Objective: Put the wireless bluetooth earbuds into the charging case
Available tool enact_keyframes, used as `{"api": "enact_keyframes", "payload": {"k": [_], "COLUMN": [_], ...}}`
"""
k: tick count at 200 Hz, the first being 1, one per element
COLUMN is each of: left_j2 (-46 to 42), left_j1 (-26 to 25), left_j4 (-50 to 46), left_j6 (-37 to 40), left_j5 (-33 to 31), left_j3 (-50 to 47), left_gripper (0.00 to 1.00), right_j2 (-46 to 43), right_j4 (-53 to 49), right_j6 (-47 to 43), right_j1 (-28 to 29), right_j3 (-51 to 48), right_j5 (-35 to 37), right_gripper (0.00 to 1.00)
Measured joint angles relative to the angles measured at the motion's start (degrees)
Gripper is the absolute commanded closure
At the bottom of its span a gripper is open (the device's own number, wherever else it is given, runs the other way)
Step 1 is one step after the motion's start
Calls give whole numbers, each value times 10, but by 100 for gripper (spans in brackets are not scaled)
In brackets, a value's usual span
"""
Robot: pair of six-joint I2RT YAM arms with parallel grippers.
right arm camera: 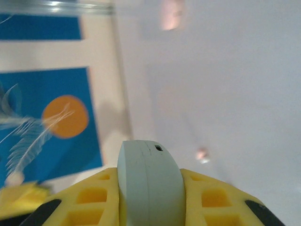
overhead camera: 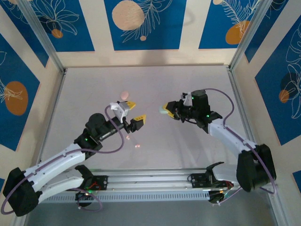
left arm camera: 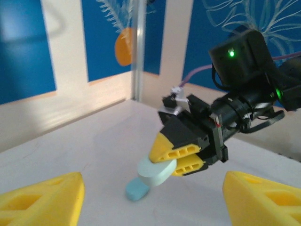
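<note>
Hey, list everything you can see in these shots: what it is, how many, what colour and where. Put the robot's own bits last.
Charging case: one, pale blue-green, clamped in the right tool above the table.
Blue piece: one, blue, just under the held case; cannot tell whether it hangs from it or lies on the table.
Pink rounded item: one, pink, on the table beyond the left tool; likely another case.
Earbuds: two made out, pink, on the table near the left arm.
Table: one, white.
Wall panels: several, blue and cream with orange discs, around the table.
Left tool: one, yellow fingers, open, empty.
Right tool: one, yellow fingers, shut on the charging case.
</note>
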Motion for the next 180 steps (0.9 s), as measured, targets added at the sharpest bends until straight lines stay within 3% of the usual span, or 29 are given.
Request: {"api": "enact_keyframes", "payload": {"k": [41,90,133,180], "left_j2": [-8,4,4,29], "left_j1": [0,0,8,21], "left_j4": [-118,-215,-280,-324], "left_j6": [-4,-9,-14,-16], "left_j5": [-54,-72,-93,-103], "left_j3": [40,83,101,119], "left_gripper": [20,21,24,26], "right_j2": [127,288,358,392], "right_j4": [-1,-6,-29,-68], "right_j6": [-22,-54,-82,-106], "right_j1": [-10,5,22,25], "right_j3": [-6,120,204,238], "right_j5": [26,34,56,78], "right_gripper": [80,78,77,68]}}
